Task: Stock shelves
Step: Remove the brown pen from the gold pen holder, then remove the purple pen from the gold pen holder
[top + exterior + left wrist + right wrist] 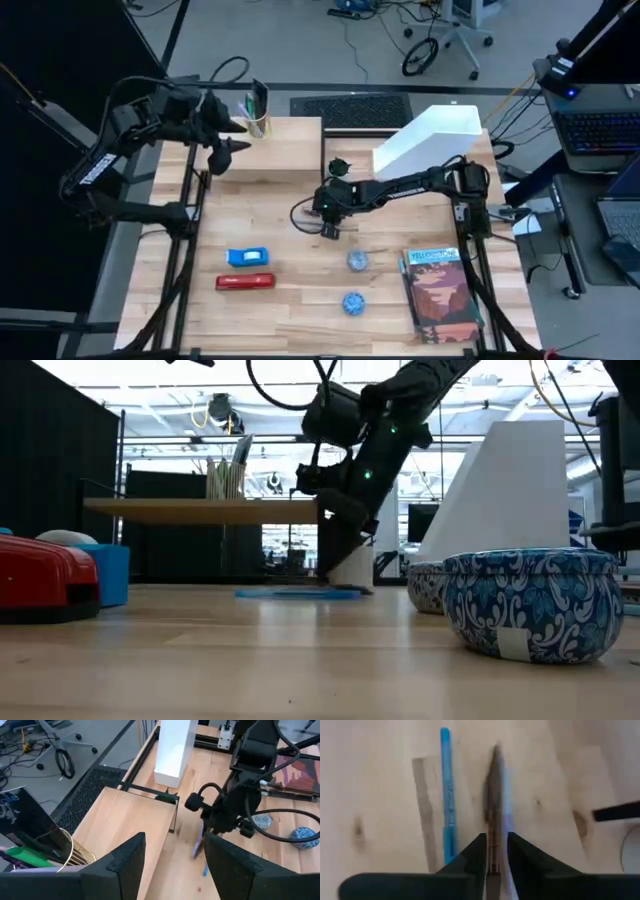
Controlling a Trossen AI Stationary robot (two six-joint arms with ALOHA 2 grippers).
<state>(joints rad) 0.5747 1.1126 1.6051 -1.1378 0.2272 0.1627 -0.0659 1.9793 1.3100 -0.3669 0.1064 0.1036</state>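
From above, the low wood shelf (275, 148) stands at the far edge of the tabletop (300, 310), with a wire pen cup (259, 124) at the middle of its far edge; the white file holder (425, 138) lies tilted just to the shelf's right; the left gripper (236, 135) hovers over the shelf's left end beside the cup, its fingers spread and grasping nothing; the right gripper (331, 228) reaches down to the tabletop in front of the shelf; nearer the front lie a blue box (248, 257), a red stapler (245, 283), two blue patterned bowls (355, 281) and a book (440, 294) at the right.

At table height, the right gripper (340, 565) stands down at the tabletop just behind a blue pen; the shelf (200, 510) runs behind it on the left with the cup on top, and the file holder (505, 490) rises white on the right; a bowl (530, 605) sits close to the camera, the stapler (40, 580) at the left edge.

The left wrist camera shows its own fingers (125, 860) wide apart above the shelf top (125, 820), the file holder (172, 747) beyond, and the right arm bent down to the tabletop.

The right wrist camera shows the fingers (475, 855) clenched on two pens, a dark one and a pale purple one; a blue pen (447, 795) lies just beside them on the wood.
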